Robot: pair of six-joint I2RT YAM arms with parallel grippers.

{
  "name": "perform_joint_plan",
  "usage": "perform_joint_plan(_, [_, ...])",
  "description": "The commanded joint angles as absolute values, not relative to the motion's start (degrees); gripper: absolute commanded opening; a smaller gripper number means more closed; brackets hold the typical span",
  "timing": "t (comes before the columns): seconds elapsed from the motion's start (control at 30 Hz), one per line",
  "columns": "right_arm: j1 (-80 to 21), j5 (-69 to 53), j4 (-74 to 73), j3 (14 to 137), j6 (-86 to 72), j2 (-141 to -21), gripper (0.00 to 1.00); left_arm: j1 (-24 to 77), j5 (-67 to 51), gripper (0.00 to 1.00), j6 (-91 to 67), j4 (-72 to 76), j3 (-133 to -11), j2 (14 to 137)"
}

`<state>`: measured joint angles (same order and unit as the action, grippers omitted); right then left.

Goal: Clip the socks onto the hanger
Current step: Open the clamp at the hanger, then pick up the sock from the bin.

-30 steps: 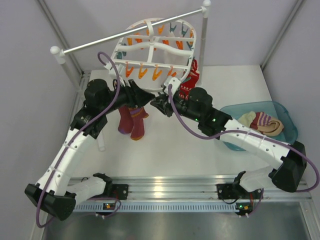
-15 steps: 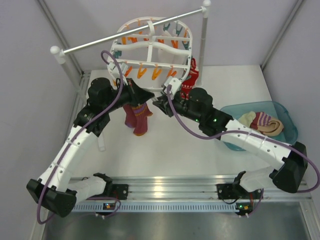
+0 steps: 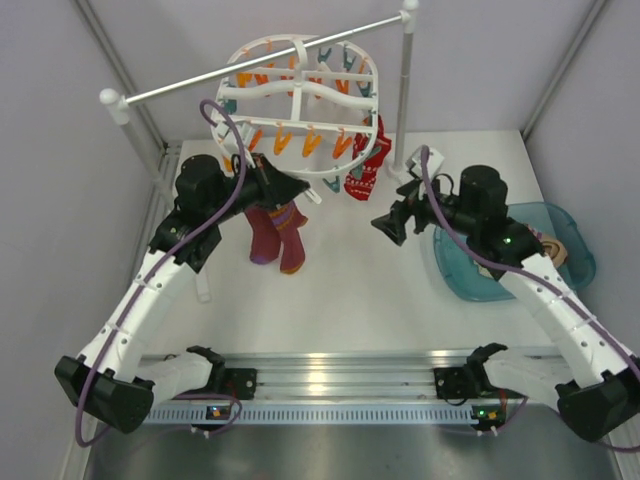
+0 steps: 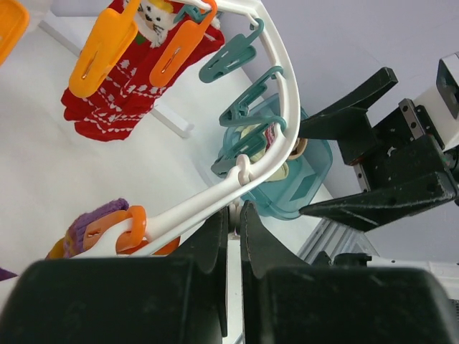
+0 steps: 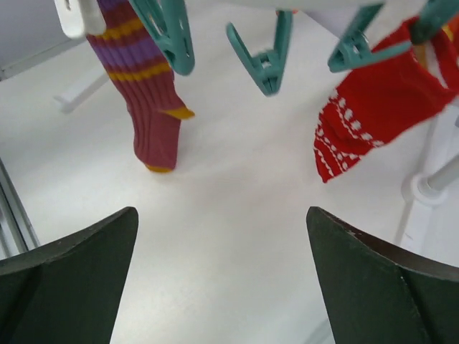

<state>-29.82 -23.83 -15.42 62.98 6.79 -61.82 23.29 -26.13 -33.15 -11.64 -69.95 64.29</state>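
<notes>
The white oval hanger [image 3: 300, 85] with orange and teal clips hangs from the rail. My left gripper [image 3: 303, 190] is shut on its near rim, and the white rim [image 4: 215, 197] crosses the closed tips of that gripper [image 4: 235, 211]. My right gripper [image 3: 383, 225] is wide open with nothing in it, off the hanger to the right and facing it. In its own view this gripper [image 5: 221, 210] shows only bare table between its fingers. The cream socks [image 3: 571, 249] lie in the teal bin [image 3: 460, 278], mostly hidden by my right arm. A bit of them [image 4: 254, 135] shows behind the teal clips.
Maroon-purple socks [image 3: 278, 235] hang clipped to the hanger's near side, and a red patterned sock at its right end, toward the back. The metal rail [image 3: 250, 70] on white posts [image 3: 403, 90] spans the back. Grey walls close in left and right.
My right gripper opened and drew back to the right, away from the hanger. My left gripper shut on the hanger's rim, and the hanger with its hanging socks shifted.
</notes>
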Motion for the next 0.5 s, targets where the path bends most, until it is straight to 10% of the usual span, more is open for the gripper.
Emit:
perform_joint_plan(0.0, [-20.4, -34.7, -28.1, 63.0, 13.5, -57.6, 1.0, 23.2, -28.6, 0.0, -33.6, -6.7, -68.6, 64.2])
perform_joint_plan(0.47, [28.5, -42.7, -68.6, 69.7, 57.0, -75.3, 0.87, 23.2, -29.4, 0.0, -32.1, -6.6, -66.8, 63.3])
